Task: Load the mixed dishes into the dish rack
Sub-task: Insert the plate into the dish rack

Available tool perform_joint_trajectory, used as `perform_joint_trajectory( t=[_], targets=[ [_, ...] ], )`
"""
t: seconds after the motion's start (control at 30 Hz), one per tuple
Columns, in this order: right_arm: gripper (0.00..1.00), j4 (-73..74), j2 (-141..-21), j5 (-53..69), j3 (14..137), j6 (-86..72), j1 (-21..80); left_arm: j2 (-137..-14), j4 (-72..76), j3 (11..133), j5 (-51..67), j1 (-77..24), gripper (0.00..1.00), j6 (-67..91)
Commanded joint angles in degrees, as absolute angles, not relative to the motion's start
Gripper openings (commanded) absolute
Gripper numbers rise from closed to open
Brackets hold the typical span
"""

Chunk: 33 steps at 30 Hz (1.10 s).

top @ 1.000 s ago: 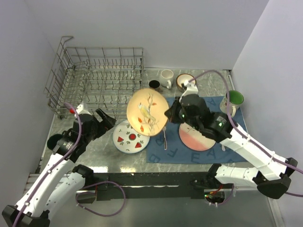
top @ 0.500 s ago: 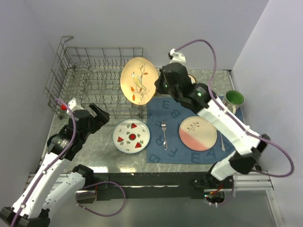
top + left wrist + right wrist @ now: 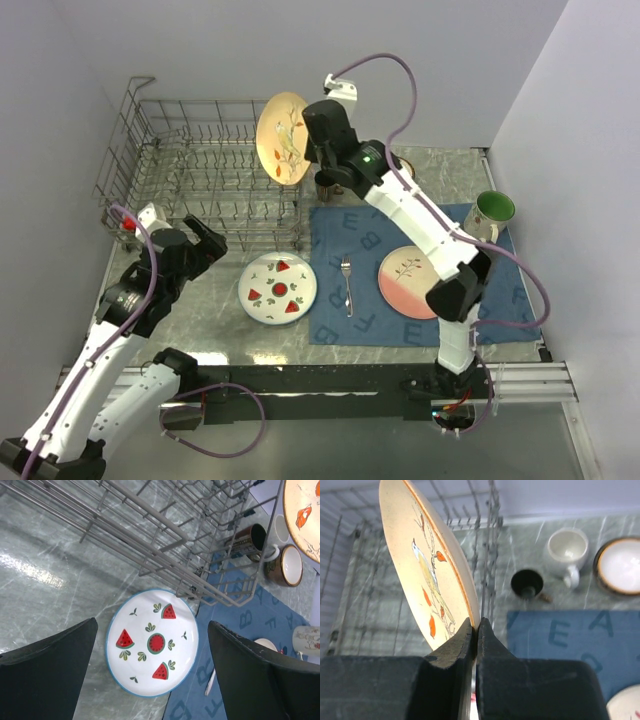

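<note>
From above, the right gripper (image 3: 312, 140) is clamped on the rim of the plate (image 3: 280, 138), holding it on edge over the far right corner of the rack (image 3: 200, 165) — mid-loading, I'd say. The left gripper (image 3: 152, 624) hangs agape above a watermelon plate (image 3: 150, 650) beside the rack. At the right wrist the plate faces left, long axis tilted upright — next, lower it between tines.

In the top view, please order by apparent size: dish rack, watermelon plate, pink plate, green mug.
1. dish rack, largest.
2. watermelon plate and pink plate: about alike, not ranked.
3. green mug, smallest.
</note>
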<state>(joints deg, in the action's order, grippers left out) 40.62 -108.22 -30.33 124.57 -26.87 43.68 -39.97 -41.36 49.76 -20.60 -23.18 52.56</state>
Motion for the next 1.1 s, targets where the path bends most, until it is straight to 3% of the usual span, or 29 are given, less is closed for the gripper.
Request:
perform_joint_trajectory(
  t=[0.0,0.17,0.5,1.07],
  targets=[
    [0.0,27.2,-109.6,-43.8,131.3,-22.4,45.2,-40.3,-43.1,52.8,-24.6,-23.3,0.99,52.6],
    [0.0,9.4,-115.4,-55.0,130.8,-7.8,47.1,-41.2,-42.5,53.8,-26.5,-23.3,0.99,52.9],
    [0.0,-13.9,-128.4,-61.7,138.8,13.1,48.9,-43.2,-41.3,52.8,-27.1,-23.3,0.99,52.6],
    [0.0,-16.0,-132.4,-67.2,139.4,11.1,50.4,-45.9,-40.4,51.1,-25.0,-23.3,0.99,51.9]
  ],
)
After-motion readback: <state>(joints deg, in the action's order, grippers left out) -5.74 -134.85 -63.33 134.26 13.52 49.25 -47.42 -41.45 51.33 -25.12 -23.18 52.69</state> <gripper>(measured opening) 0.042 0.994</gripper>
